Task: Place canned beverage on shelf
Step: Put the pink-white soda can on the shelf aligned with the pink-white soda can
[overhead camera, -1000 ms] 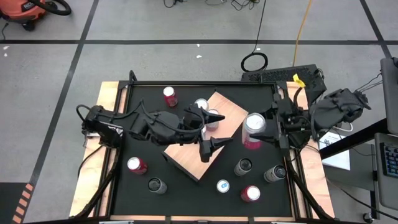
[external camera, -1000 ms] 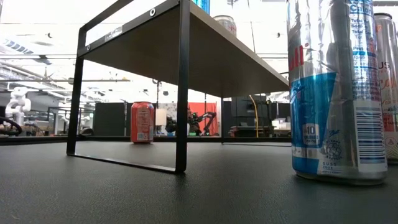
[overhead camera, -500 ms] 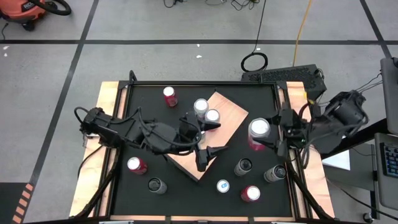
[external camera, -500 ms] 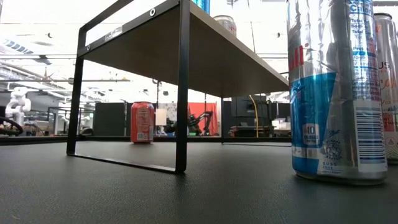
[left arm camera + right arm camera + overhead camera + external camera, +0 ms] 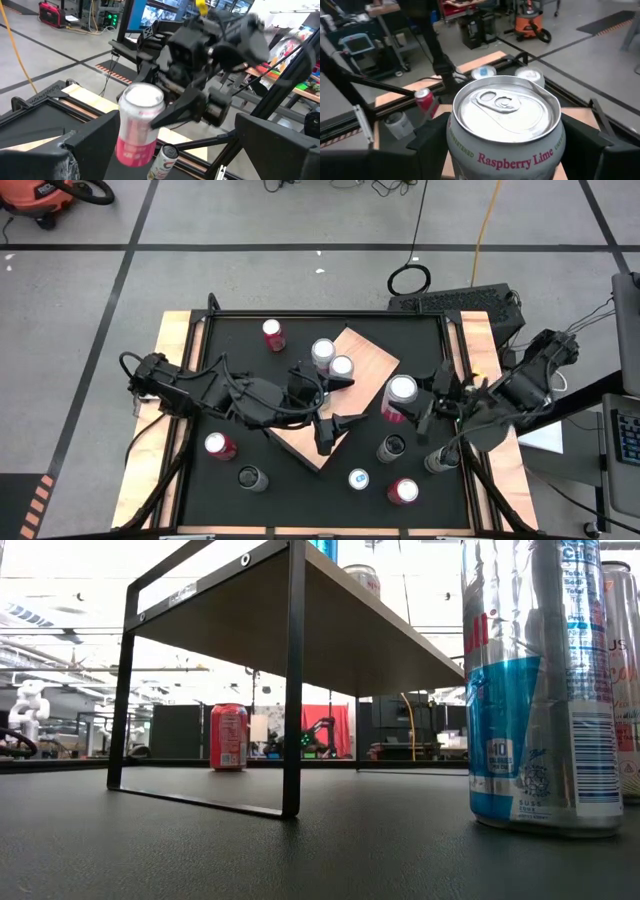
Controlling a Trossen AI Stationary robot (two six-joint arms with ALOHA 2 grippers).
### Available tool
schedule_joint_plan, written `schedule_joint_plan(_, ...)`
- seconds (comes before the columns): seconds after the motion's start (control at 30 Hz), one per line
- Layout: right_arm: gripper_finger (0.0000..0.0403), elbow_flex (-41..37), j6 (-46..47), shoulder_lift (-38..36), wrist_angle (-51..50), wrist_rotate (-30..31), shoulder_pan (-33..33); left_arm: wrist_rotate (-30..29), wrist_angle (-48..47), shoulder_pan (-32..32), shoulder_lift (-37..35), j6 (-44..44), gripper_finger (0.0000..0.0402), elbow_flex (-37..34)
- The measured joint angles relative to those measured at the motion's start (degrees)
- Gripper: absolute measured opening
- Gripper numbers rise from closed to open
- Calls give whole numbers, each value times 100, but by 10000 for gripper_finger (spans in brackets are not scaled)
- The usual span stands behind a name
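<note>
We see the right hand (image 5: 408,406) gripping a pink raspberry-lime can (image 5: 398,398), lifted just off the shelf's (image 5: 368,364) right edge. Left hand (image 5: 333,402) hangs over the shelf, fingers spread, holding nothing. Two silver-topped cans (image 5: 332,358) stand on the shelf

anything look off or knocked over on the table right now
Nothing is tipped or spilled; every can in view stands upright. The one oddity: the shelf sits rotated, corner-on to the table's edges. The right gripper holds the pink can upright beside it.
</note>
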Motion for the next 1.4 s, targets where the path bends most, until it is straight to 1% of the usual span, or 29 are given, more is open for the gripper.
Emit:
schedule_joint_plan(0.17, 279, -408, 312, 0, 40, 279, -68, 2, -1, 0, 0, -22, 391, -2)
schedule_joint_plan(0.33, 279, -665, 219, 0, 98, 438, -289, 2, -7, 0, 0, -144, 391, -2)
schedule_joint_plan(0.4, 279, -803, 83, 0, 291, 457, -423, 2, -7, 0, 0, -144, 391, -2)
schedule_joint_plan(0.7, 279, -1582, -346, 55, 1566, 348, -936, 22, -9, 0, 0, -288, 391, -4)
schedule_joint_plan(0.8, 279, -1921, -294, 52, 1891, 334, -1033, 24, -9, 0, 0, -288, 391, -4)
schedule_joint_plan(0.9, 279, -2211, -206, 52, 2227, 141, -1091, 24, -7, 0, 0, -288, 391, -4)
schedule_joint_plan(1.1, 279, -2617, -738, 52, 3239, 58, -1246, 24, -96, 12, 2, -292, 391, -4)
schedule_joint_plan(1.4, 279, -2760, -1061, 53, 3332, 36, -1550, 21, -271, 13, 4, -293, 391, -7)
